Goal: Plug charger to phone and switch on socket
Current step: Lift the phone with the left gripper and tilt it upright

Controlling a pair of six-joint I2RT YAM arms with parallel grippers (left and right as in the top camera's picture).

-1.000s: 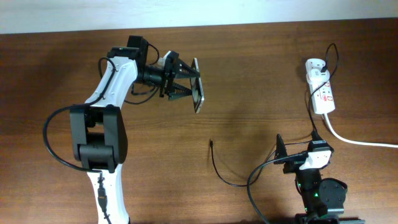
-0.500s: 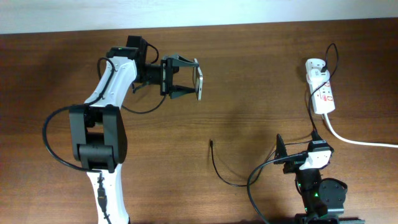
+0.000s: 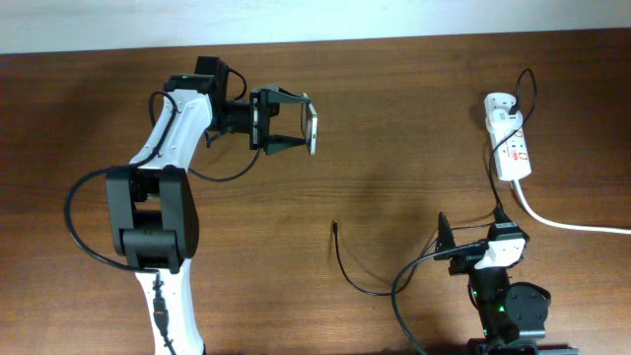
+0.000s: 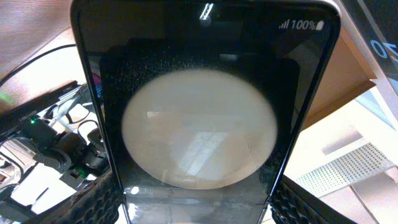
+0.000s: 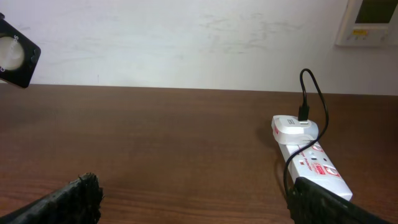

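My left gripper (image 3: 308,125) is shut on the phone (image 3: 313,129), gripping its two long edges and holding it in the air over the back left of the table, edge-on to the overhead camera. In the left wrist view the phone (image 4: 199,124) fills the frame, glossy black, reflecting a round light. The charger cable's tip (image 3: 335,228) lies on the table's middle; the cable (image 3: 347,279) curves toward the right arm. Its white adapter (image 3: 498,102) sits in the socket (image 3: 513,148) at the far right. My right gripper (image 3: 471,240) rests open and empty near the front edge.
The socket's thick white cord (image 3: 572,225) runs off the right edge. In the right wrist view the socket (image 5: 311,163) lies ahead to the right and the phone (image 5: 13,59) shows at the upper left. A wall rises behind the table.
The left wrist has rolled and drawn back a little, turning the held phone from a slant to nearly straight and lifting it toward the table's back. The right arm has not moved.
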